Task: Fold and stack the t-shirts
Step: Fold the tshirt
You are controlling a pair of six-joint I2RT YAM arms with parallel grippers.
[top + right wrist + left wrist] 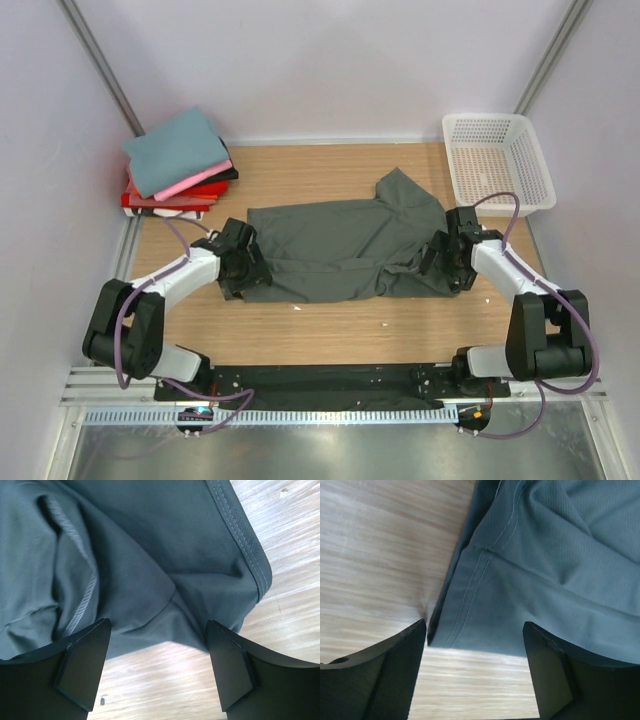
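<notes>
A dark grey-green t-shirt point(340, 245) lies spread on the wooden table, its right end bunched. My left gripper point(243, 268) is open at the shirt's left hem; in the left wrist view the hem corner point(470, 625) lies just ahead of the open fingers point(385, 675). My right gripper point(448, 262) is open at the shirt's right end; in the right wrist view the cloth point(165, 580) with a sleeve hem lies just beyond the fingers point(232, 670). A stack of folded shirts point(180, 160), teal-blue on top, then pink, black and red, sits at the back left.
A white plastic lattice basket point(500, 160) stands at the back right. White walls enclose the table on three sides. Bare wood point(340, 330) lies between the shirt and the arm bases.
</notes>
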